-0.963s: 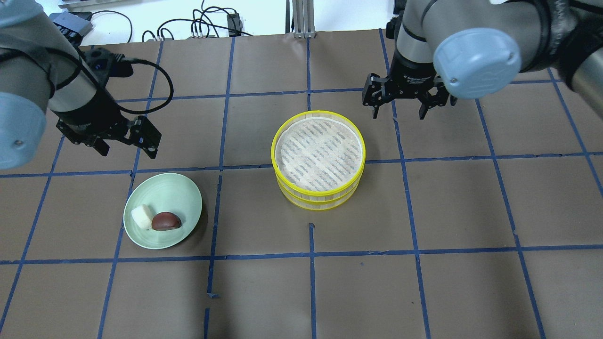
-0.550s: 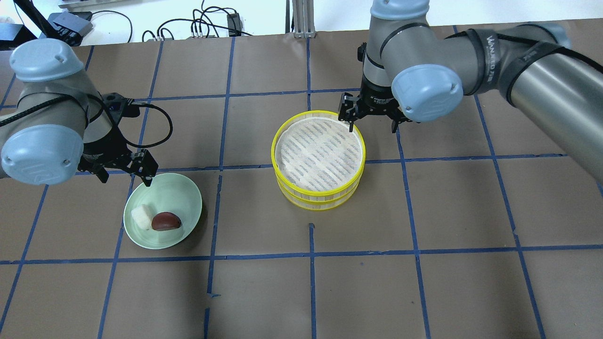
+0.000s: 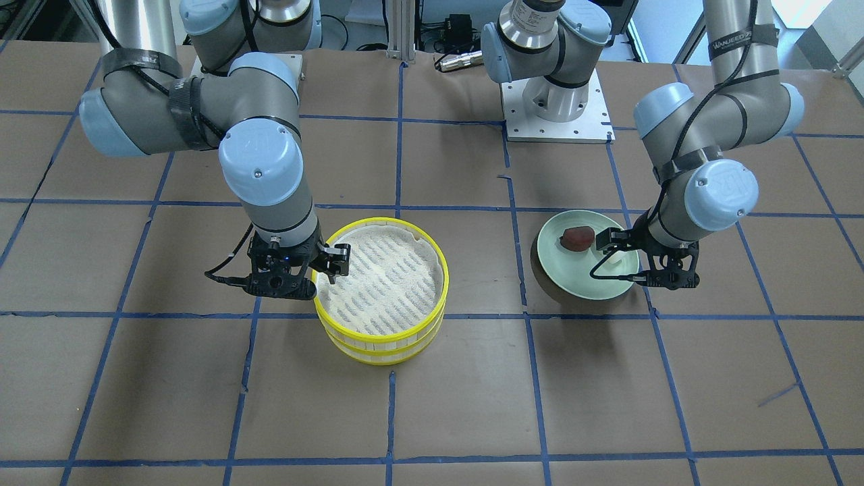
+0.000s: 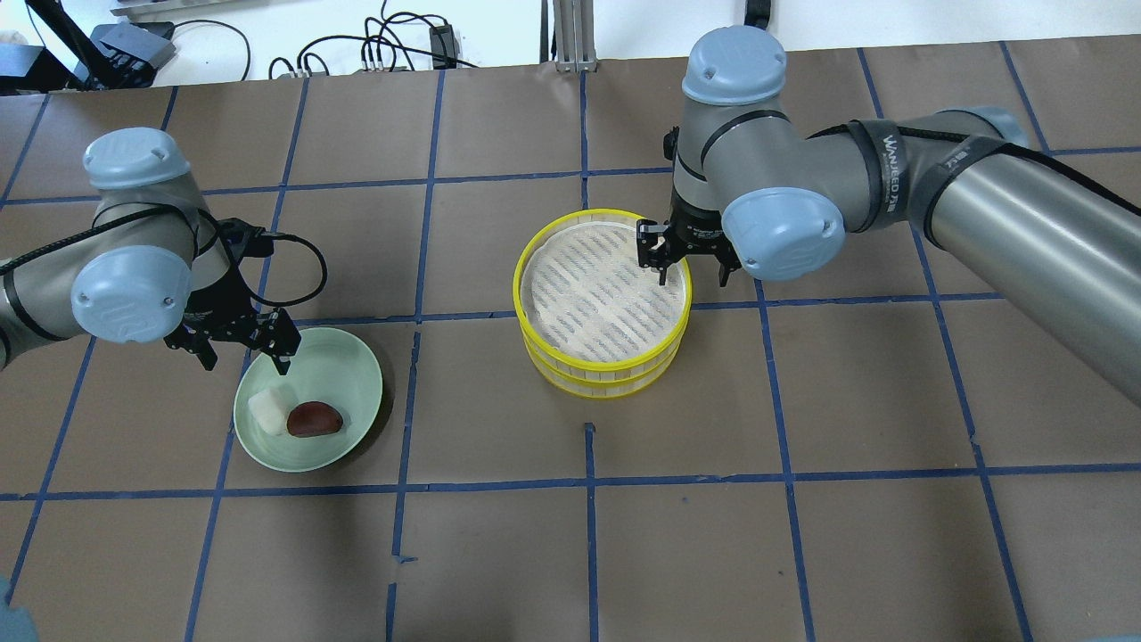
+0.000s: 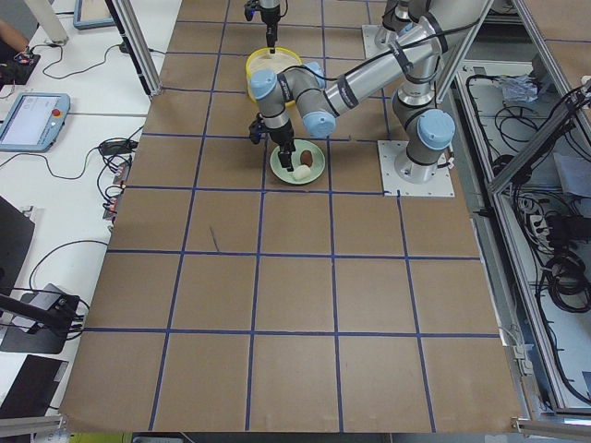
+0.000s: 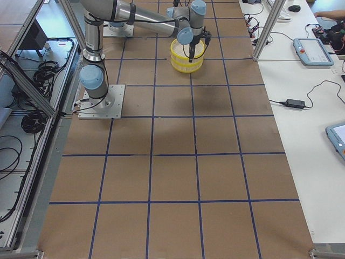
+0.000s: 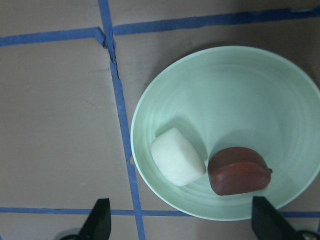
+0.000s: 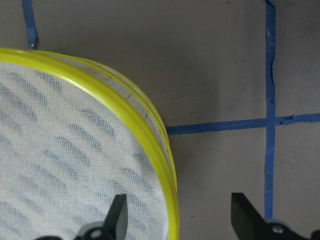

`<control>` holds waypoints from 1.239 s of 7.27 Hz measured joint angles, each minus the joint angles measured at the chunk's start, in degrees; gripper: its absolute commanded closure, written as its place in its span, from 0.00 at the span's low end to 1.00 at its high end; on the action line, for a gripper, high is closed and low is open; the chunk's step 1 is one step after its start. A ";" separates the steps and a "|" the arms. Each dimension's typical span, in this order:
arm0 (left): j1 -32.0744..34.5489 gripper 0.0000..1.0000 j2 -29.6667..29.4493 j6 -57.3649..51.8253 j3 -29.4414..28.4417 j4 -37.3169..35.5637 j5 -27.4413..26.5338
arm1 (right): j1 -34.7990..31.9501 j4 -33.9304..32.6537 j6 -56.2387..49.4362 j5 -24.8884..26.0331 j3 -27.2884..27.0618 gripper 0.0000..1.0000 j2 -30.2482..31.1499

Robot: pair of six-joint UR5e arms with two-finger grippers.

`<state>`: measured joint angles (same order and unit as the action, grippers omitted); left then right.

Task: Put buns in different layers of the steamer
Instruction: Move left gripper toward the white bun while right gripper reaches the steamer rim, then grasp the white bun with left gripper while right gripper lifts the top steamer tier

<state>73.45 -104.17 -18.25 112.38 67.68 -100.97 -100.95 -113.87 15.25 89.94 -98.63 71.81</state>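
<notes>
Two steamer tiers are stacked, with yellow rims (image 4: 517, 290) and a whitish liner (image 4: 597, 290) showing in the top one. The stack also shows in the front view (image 3: 442, 283). The white bun (image 4: 266, 412) and the reddish-brown bun (image 4: 314, 419) lie side by side on a pale green plate (image 4: 352, 370). My left gripper (image 4: 247, 357) is open and empty, well above the plate's far left rim. In the left wrist view (image 7: 181, 216) the white bun (image 7: 178, 156) and brown bun (image 7: 239, 171) lie ahead of it. My right gripper (image 4: 692, 276) is open, straddling the stack's right rim (image 8: 125, 100).
The brown table (image 4: 847, 401) carries a grid of blue tape lines. Cables and a metal post (image 4: 570, 36) lie beyond its far edge. The robot's base plate (image 3: 557, 111) sits at the back in the front view. Monitors and cables lie off the table in the side views.
My left gripper has moved down toward the plate's far left rim. My right gripper has moved left and down, from behind the steamer to straddling its right rim. Both stayed open.
</notes>
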 measured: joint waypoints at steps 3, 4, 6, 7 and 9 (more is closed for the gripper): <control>-0.13 0.37 -2.47 -0.01 1.54 -0.75 -0.14 | -0.07 -0.21 0.59 -0.03 -1.29 0.92 0.08; -0.17 0.55 -2.63 0.05 2.03 -0.77 -0.18 | -0.05 -0.27 0.79 0.12 -1.54 0.92 0.18; -0.25 0.86 -2.62 0.32 2.31 -0.72 -0.13 | 0.07 -0.27 0.96 0.59 -1.16 0.92 0.85; -0.29 0.87 -2.46 0.45 2.03 -0.83 -0.12 | 0.42 0.40 0.84 0.64 -0.69 0.92 2.24; -0.18 0.99 -0.32 0.70 -0.91 -1.26 -0.09 | 4.79 3.22 -2.88 0.48 0.61 0.90 5.40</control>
<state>73.27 -104.49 -17.55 111.47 66.42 -101.05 -96.16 -110.65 12.37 90.42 -98.02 77.20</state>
